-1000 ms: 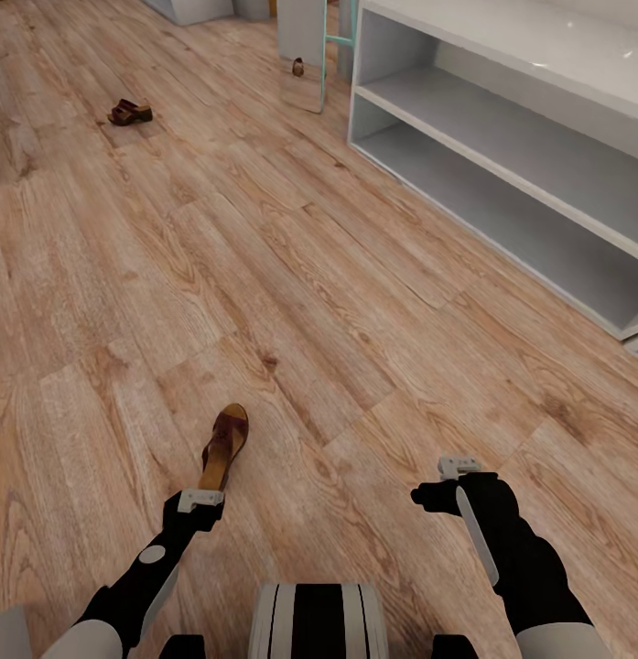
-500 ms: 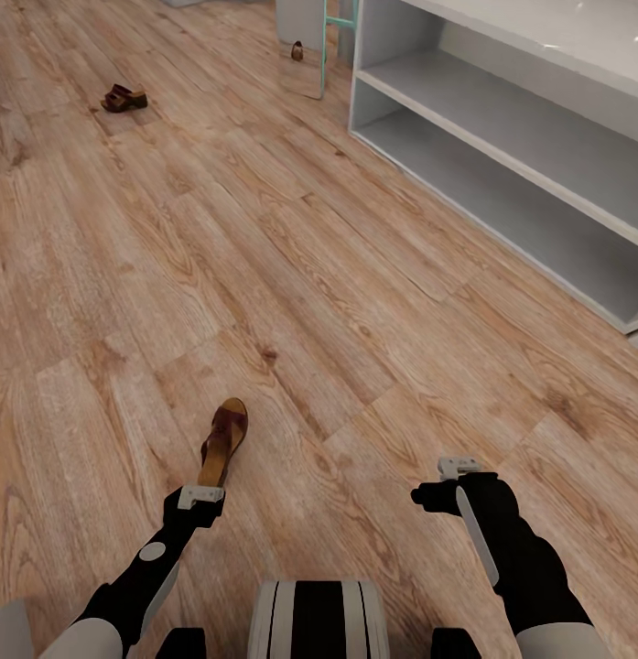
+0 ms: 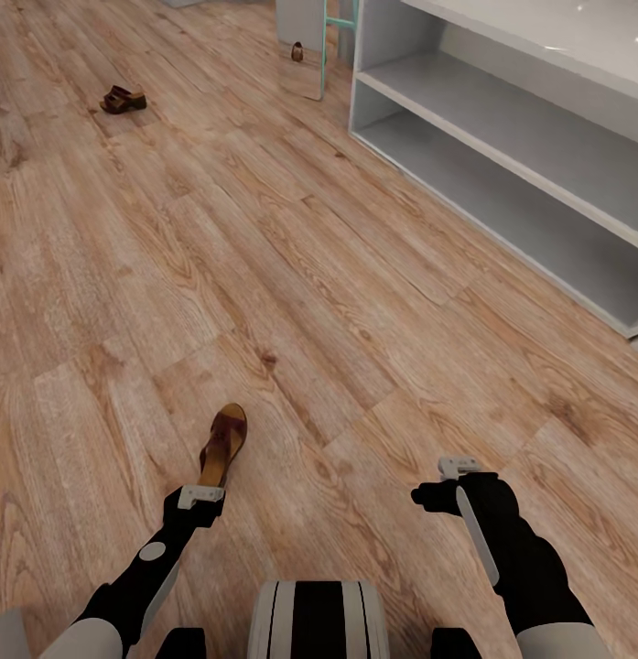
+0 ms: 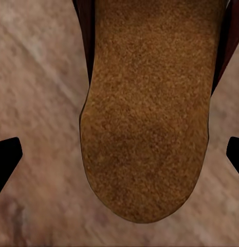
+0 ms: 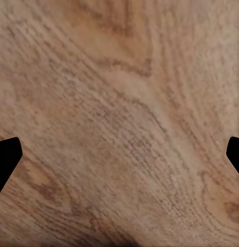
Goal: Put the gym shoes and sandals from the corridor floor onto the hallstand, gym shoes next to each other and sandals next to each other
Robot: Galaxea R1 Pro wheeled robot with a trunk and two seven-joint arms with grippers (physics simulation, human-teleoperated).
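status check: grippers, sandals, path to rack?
Left gripper open over near sandal, not gripped. Right gripper open, over bare floor. Second sandal far off on floor. Hallstand shelves empty; nothing blocking.

A home corridor: wood-plank floor [image 3: 355,275], stray sandals [image 3: 223,442], a pale-grey shoe rack [image 3: 502,156] alongside.

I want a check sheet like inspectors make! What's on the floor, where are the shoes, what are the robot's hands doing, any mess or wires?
Surface: wood plank floor, no damage seen.
Job's things: near sandal lies on the floor by the left gripper; far sandal lies on the floor further off; shoe rack at right, visible shelves bare.
Clutter: nothing seen.
Grippers: left gripper open over the near sandal's heel, not gripping; right gripper open above bare floor.
Cables: nothing seen.
Surroundings: mirror beside the rack.
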